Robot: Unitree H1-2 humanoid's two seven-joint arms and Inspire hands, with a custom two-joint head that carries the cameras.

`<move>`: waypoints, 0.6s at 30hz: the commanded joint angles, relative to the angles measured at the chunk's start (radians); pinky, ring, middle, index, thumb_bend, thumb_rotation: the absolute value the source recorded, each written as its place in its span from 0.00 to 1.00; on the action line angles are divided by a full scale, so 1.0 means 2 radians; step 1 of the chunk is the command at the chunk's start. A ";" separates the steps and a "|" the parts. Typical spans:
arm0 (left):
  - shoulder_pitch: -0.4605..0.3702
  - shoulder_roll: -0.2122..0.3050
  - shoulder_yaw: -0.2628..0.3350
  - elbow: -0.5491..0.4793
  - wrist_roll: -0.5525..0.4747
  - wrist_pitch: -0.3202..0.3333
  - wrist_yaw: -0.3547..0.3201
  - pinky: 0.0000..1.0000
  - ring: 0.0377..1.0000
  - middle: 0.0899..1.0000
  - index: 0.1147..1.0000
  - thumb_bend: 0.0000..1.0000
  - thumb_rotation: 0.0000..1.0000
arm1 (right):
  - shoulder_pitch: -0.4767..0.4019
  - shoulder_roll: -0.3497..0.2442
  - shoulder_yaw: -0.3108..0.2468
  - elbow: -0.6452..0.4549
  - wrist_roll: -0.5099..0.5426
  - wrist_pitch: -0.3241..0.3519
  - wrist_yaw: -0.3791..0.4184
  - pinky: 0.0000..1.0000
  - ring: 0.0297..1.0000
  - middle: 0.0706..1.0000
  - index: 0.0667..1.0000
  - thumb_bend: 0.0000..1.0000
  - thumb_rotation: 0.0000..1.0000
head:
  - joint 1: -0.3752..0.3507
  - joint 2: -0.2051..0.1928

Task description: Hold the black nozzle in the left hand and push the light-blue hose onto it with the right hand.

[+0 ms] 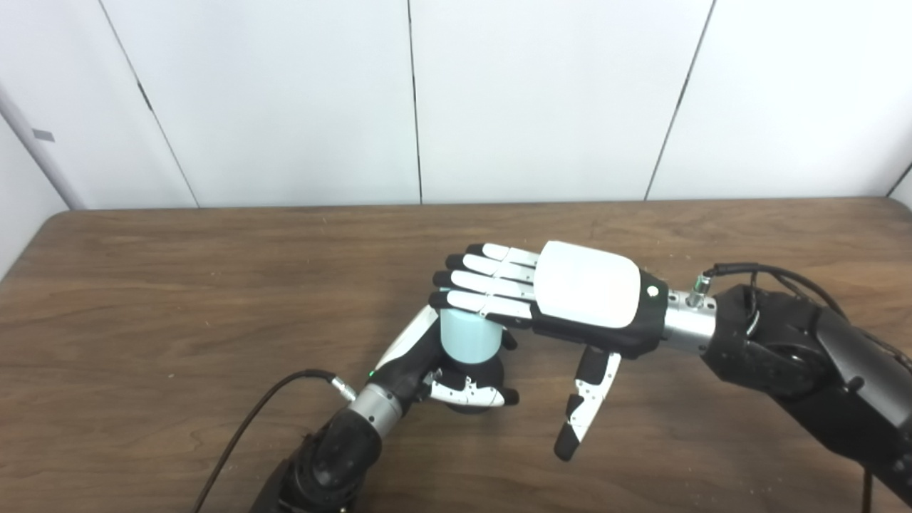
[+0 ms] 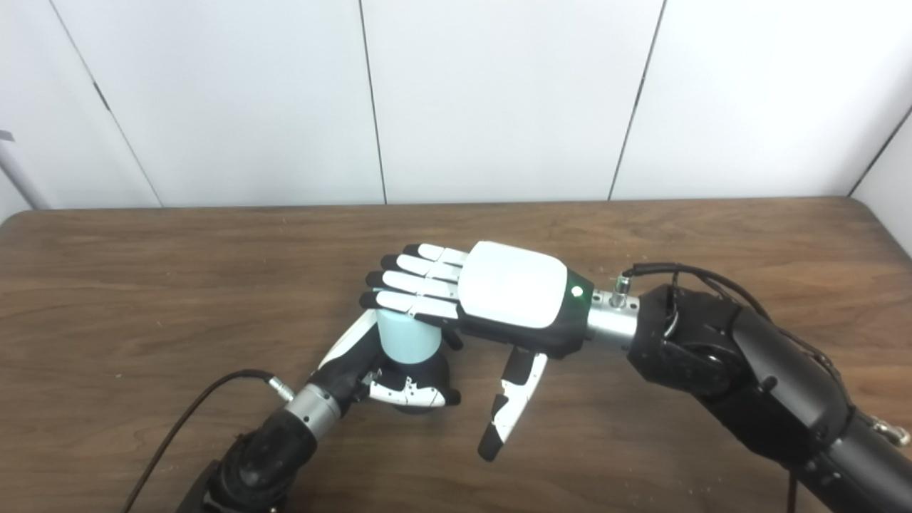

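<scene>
- Clearly, the short light-blue cylindrical hose (image 1: pixel 467 336) stands upright over the round black nozzle (image 1: pixel 476 372), near the middle of the brown wooden table (image 1: pixel 142 299); only the nozzle's dark lower bulge shows, so how far the hose is seated cannot be told.
- The hose looks smooth, light and thick-walled, probably soft plastic or rubber. It should give a little under pressure, and its sides may slip. Pressing straight down on its top end seems the safest hold, judged from its shape.
- The left hand (image 1: pixel 434 370) is wrapped around the nozzle's base, its fingers (image 1: pixel 474 393) curled across the front and touching the hose's lower edge.
- The right hand (image 1: pixel 556 296) lies palm-down and flat, fingers (image 1: pixel 477 285) straight and side by side over the hose's top rim; contact looks likely. It grips nothing, and its thumb (image 1: pixel 584 406) hangs free below.
</scene>
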 commanded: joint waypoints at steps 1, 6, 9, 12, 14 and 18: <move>0.000 -0.001 -0.003 0.000 -0.002 0.025 -0.016 0.97 0.92 0.82 0.41 0.52 0.07 | -0.004 -0.012 0.010 -0.003 0.001 -0.010 0.024 1.00 1.00 1.00 1.00 0.83 0.82 | 0.000 0.000; -0.001 -0.001 -0.004 -0.001 0.000 0.033 -0.017 0.97 0.93 0.83 0.41 0.52 0.07 | -0.005 -0.011 0.011 -0.001 0.007 -0.009 0.029 1.00 1.00 1.00 1.00 0.82 0.82 | 0.000 0.001; -0.003 -0.002 -0.004 -0.001 0.000 0.038 -0.018 0.97 0.93 0.84 0.41 0.52 0.07 | -0.004 -0.012 0.012 -0.001 0.009 -0.009 0.031 1.00 1.00 1.00 1.00 0.82 0.82 | 0.000 0.001; -0.004 0.000 -0.006 -0.001 0.004 0.040 -0.018 0.97 0.93 0.83 0.41 0.52 0.07 | -0.002 -0.012 0.012 -0.003 0.012 -0.009 0.033 1.00 1.00 1.00 1.00 0.83 0.81 | 0.000 0.002; -0.005 0.001 -0.009 0.000 0.007 0.036 -0.018 0.97 0.93 0.82 0.41 0.52 0.07 | -0.002 -0.011 0.013 -0.002 0.013 -0.009 0.034 1.00 1.00 1.00 1.00 0.83 0.81 | 0.000 0.002; -0.006 0.005 -0.010 0.000 0.008 0.034 -0.018 0.97 0.93 0.82 0.41 0.52 0.08 | -0.001 -0.010 0.014 0.000 0.013 -0.009 0.034 1.00 1.00 1.00 1.00 0.84 0.81 | 0.000 0.002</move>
